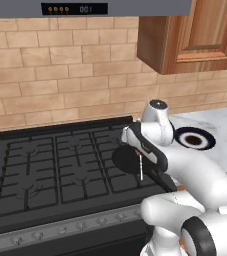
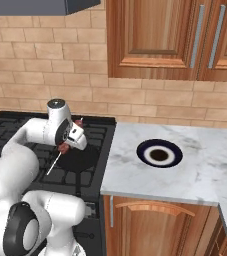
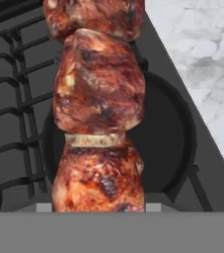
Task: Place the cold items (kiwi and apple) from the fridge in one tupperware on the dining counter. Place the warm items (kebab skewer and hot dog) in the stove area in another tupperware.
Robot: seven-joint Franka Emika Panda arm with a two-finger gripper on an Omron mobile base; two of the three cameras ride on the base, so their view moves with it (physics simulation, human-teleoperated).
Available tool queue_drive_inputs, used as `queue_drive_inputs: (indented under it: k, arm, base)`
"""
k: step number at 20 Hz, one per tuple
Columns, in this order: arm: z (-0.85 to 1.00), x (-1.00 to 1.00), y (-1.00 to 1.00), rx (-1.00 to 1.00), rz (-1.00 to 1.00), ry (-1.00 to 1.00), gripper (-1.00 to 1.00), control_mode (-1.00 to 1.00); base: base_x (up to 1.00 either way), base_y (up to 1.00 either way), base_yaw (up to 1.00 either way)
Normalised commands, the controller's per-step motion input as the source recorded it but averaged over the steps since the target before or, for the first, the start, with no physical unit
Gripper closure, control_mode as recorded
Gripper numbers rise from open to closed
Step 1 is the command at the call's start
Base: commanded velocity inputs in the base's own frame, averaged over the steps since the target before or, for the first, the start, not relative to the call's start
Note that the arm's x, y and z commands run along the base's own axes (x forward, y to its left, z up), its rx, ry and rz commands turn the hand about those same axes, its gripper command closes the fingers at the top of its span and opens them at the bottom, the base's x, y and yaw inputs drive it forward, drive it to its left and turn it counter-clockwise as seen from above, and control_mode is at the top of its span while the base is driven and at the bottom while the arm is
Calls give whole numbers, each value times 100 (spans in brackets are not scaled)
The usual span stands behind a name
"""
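Brick-tiled wall fills the upper half of both base views, with a black gas stove (image 1: 60, 170) below it at the left and a marble counter (image 2: 200, 165) running off to the right. Wooden wall cabinets (image 2: 170, 37) hang at the upper right, and a grey range hood (image 1: 85, 7) crosses the top edge of the left base view; its small display shows a row of orange dots and pale digits too blurred to read.

On the stove's right side lies a round black pan (image 2: 82, 157), low and flat. Just above it hangs the gripper (image 2: 69, 144), closed on the kebab skewer (image 3: 99, 113) — in the hand view the charred meat chunks rise up the middle of the frame, with the pan dark behind them and the counter at the upper right. In the right base view the skewer's thin pale stick slants down to the lower left over the grates.

A dark-rimmed plate (image 2: 159, 152) with a brown centre sits on the counter, well apart from the stove — bare marble lies around it. The robot's own arm hides the stove's front right corner in the left base view. Below the counter is a wooden cabinet door (image 2: 157, 212).
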Motion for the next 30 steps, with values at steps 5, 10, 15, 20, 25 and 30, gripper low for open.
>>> queue_drive_inputs:
  k: [5,10,15,20,25,30]
  arm:
    - [83,-35,0,0,0,3,100,-100]
    - [69,-51,0,3,0,0,100,-100]
    - [38,-48,2,0,0,-6,100,-100]
    - [9,-48,13,0,0,-12,100,-100]
    - [2,-27,6,0,0,-7,100,100]
    - [0,0,0,0,0,0,100,100]
  base:
    - [0,0,0]
    - [0,0,0]
    - [0,0,0]
    - [0,0,0]
    - [-18,5,0]
    - [-63,59,28]
